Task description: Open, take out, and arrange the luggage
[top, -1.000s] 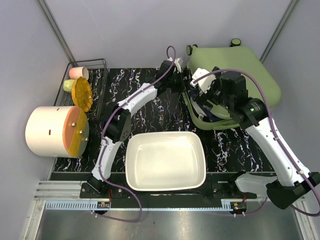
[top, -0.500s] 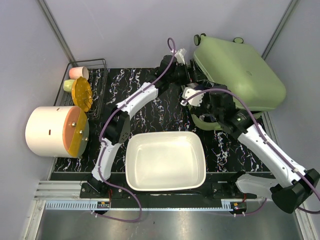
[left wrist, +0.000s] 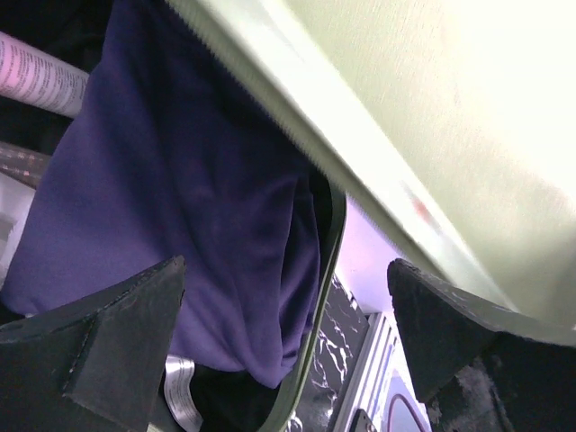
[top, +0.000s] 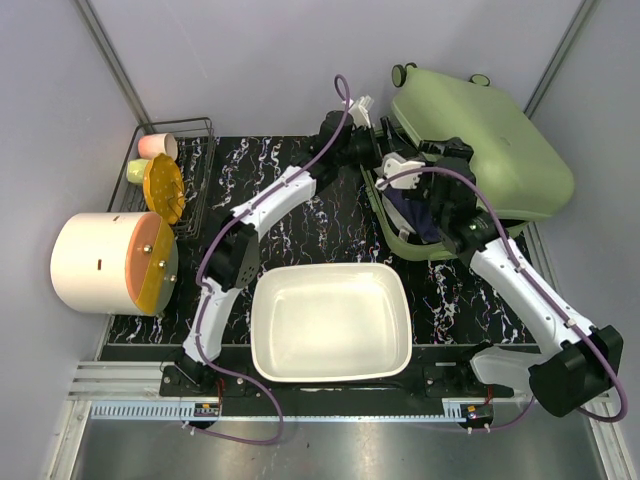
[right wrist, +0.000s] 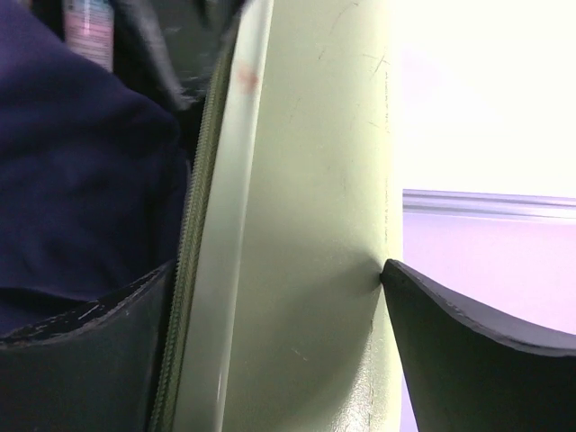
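The luggage (top: pixel 480 140) sits at the far right of the table (top: pixel 330 230). Its olive lid is swung up and tipped back toward the right wall, with the little wheels (top: pixel 405 72) at the far end. The shallow base (top: pixel 400 246) lies flat under it, and a dark navy cloth (top: pixel 410 212) is bunched inside. From the left wrist view I can also see something pale and printed (left wrist: pixel 36 76) tucked in beside the cloth, but too little of it shows to name it.

The left claw (left wrist: pixel 286 265) is stretched out to the far left corner of the case. Its fingers are spread wide and have hold of nothing, with cloth and lid edge simply showing between them.

The right claw (right wrist: pixel 277 268) is set over the lid's rim by the zipper, one finger (right wrist: pixel 90 351) on the lining side and the other against the outer shell. The fingers are spread wide, and I cannot tell if they are actually pinching the rim.

Nearer the arms is a white bin (top: pixel 330 272). A wire rack (top: pixel 205 150) with cups stands on the far left.
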Available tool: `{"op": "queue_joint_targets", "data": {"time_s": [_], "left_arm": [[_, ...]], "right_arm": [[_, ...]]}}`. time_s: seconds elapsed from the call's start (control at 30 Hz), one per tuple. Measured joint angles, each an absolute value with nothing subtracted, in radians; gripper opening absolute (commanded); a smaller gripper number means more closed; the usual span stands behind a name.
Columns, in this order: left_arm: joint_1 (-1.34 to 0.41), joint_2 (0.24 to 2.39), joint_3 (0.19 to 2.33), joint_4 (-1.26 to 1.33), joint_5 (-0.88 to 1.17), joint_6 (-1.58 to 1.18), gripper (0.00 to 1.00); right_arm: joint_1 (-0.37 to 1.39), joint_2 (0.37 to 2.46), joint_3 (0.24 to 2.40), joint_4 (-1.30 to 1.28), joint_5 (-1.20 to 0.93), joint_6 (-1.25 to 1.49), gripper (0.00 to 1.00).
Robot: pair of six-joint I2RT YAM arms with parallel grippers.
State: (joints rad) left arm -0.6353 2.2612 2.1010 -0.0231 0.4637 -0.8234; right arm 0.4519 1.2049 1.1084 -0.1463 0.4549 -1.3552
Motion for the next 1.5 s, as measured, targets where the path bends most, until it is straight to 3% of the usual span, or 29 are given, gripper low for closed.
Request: {"op": "queue_joint_targets", "data": {"time_s": [0.27,0.57,0.67,0.9,1.03,1.07,1.3,1.5], "left_arm": [[-0.613,2.136,1.900,0.001,0.422,-0.810,0.99],[-0.596,2.170,1.863,-0.122,0.337,-0.759,0.99],[-0.598,2.208,1.865,-0.160,0.313,-0.748,0.94],[-0.614,2.276,1.866,-0.244,0.282,-0.706,0.68],[-0.618,2.289,1.904,-0.248,0.274,-0.677,0.47],[-0.617,2.293,1.913,-0.247,0.272,-0.669,0.37],[-0.579,2.311,1.979,-0.268,0.257,-0.643,0.03],[-0.552,2.326,2.001,-0.260,0.231,-0.632,0.00]], "right_arm": [[0.346,1.247,1.212,-0.117,0.407,-1.374,0.87],[0.183,1.306,1.365,-0.117,0.376,-1.376,0.88],[0.106,1.318,1.419,-0.109,0.370,-1.382,0.89],[-0.083,1.398,1.557,-0.071,0.355,-1.388,0.90],[-0.162,1.436,1.581,-0.066,0.345,-1.396,0.92],[-0.174,1.441,1.584,-0.064,0.340,-1.398,0.92],[-0.223,1.449,1.604,-0.063,0.327,-1.402,0.95],[-0.241,1.472,1.611,-0.063,0.321,-1.401,0.93]]}}
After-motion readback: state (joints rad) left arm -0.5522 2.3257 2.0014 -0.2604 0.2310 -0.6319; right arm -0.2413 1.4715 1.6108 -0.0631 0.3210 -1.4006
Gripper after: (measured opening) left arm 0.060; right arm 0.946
